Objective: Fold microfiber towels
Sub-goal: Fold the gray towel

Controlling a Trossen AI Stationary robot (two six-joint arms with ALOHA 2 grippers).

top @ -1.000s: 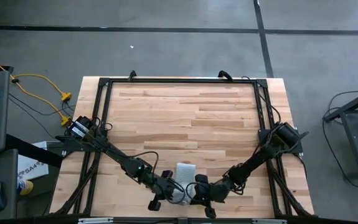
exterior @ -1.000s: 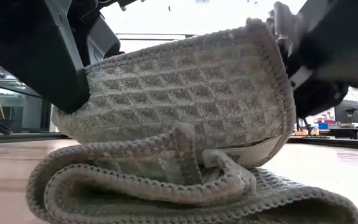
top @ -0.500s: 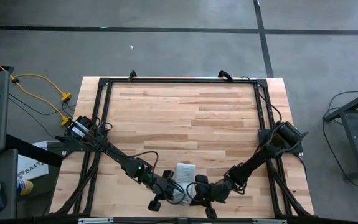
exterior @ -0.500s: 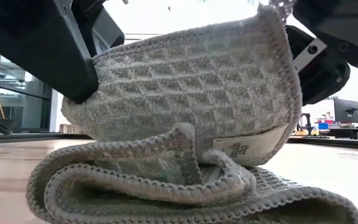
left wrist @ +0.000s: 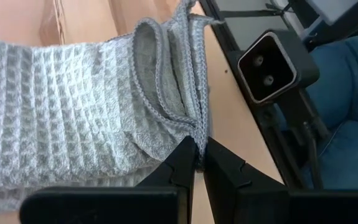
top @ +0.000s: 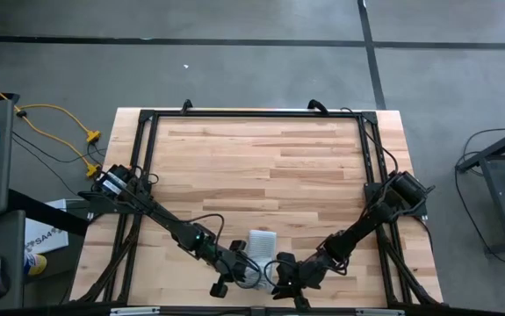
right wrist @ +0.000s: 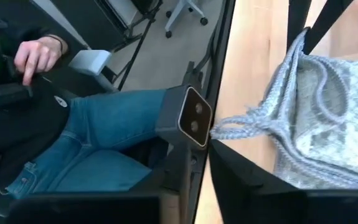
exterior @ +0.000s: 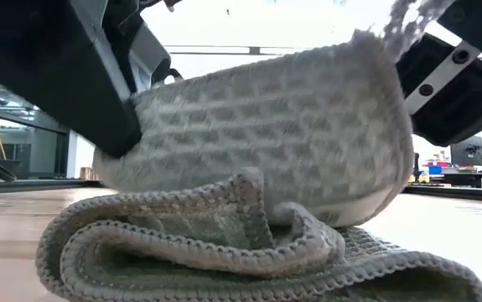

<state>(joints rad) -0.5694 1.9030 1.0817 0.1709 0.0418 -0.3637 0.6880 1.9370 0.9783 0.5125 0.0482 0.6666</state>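
the wooden surface (top: 261,167) is ringed by a black frame, and both arms reach down to its near edge, meeting at the middle. there the grey-white towel (top: 261,240) lies partly folded, its lower layers bunched on the wood and an upper flap lifted off them (exterior: 257,134). the left claw (left wrist: 198,163) is pinched tight on the towel's corner hem, fingers nearly together. the right claw (right wrist: 208,138) is opening at a stretched corner of the towel's edge just beside the surface's rim. beyond that rim sits a person in jeans (right wrist: 98,149), one hand (right wrist: 38,55) on a controller.
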